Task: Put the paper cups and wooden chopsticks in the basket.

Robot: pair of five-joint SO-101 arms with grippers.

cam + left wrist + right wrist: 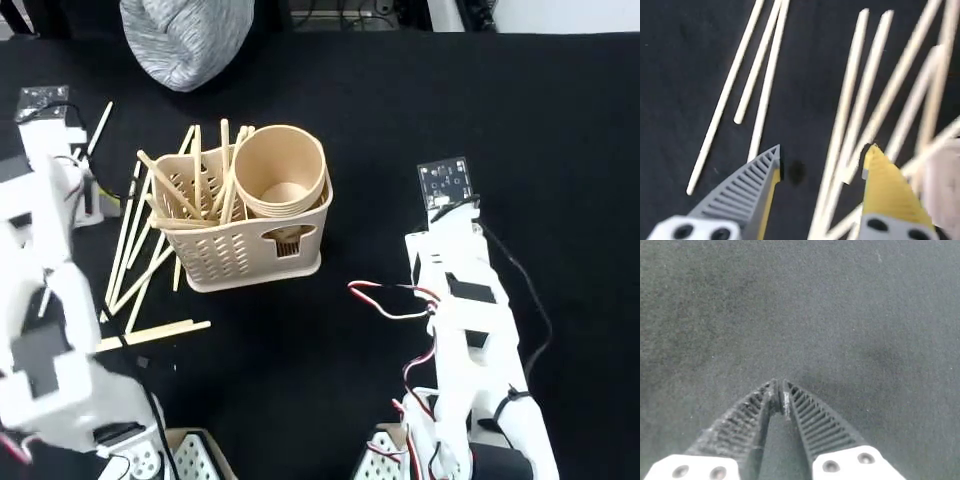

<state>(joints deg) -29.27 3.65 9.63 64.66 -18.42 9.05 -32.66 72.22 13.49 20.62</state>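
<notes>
Basket [250,255] stands upright on the black table [480,100], left of centre in the high view. It has two compartments.

Cups [280,170]: nested stack, upright, in the compartment nearer the right arm.

Chopsticks [195,185]: several stand tilted in the other compartment, tips above the rim, some leaning against the cups.

Loose chopsticks [135,250]: scattered flat on the table just beside the basket, on the left arm's side. One pair [155,335] lies crosswise nearer the arm bases.

Left gripper [822,155]: wide open, nothing held. It hangs over the loose chopsticks [765,85]. Grey finger [757,175] is over the end of a loose chopstick; yellow finger [885,180] is at the edge of a cluster of sticks. Cannot tell whether it touches them.

Right gripper [779,390]: fully closed, tips meeting, nothing between them. It is above bare cloth, well apart from the basket.

Grey bundle [185,35] at the table's far edge.
</notes>
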